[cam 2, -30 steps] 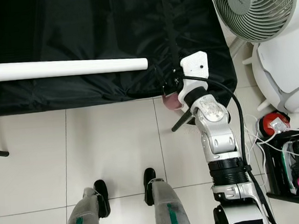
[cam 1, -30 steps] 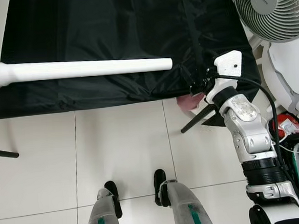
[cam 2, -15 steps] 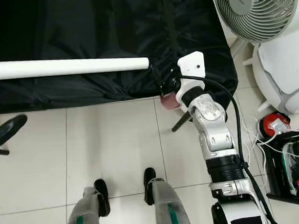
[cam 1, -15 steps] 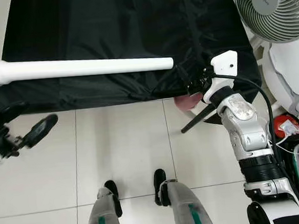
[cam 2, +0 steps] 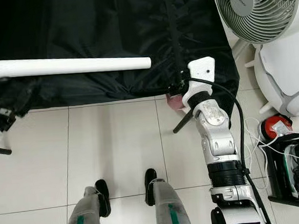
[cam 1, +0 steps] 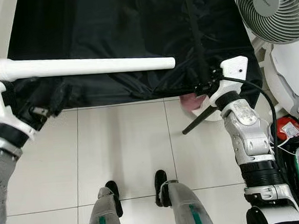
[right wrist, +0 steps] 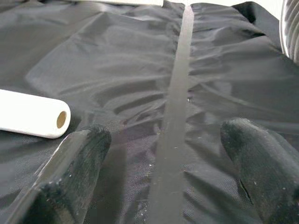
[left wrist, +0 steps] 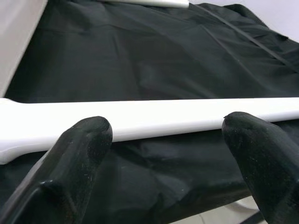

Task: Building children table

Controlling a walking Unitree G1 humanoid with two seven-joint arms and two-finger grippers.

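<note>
Left hand (left wrist: 163,154) was open, fingers spread just short of the long white plastic tube (cam 1: 85,67), likely lined up for a grab. Tube lay across the crumpled black nylon fabric sheet (cam 1: 107,22) (hollow end towards the right hand). Right hand (right wrist: 163,177) hovered open over the fabric's seam strip (right wrist: 175,107). White bin visible on the floor by the table.

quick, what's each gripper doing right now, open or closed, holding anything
Left gripper: open, empty, fingers facing the white tube.
Right gripper: open, empty, over the black fabric.
</note>
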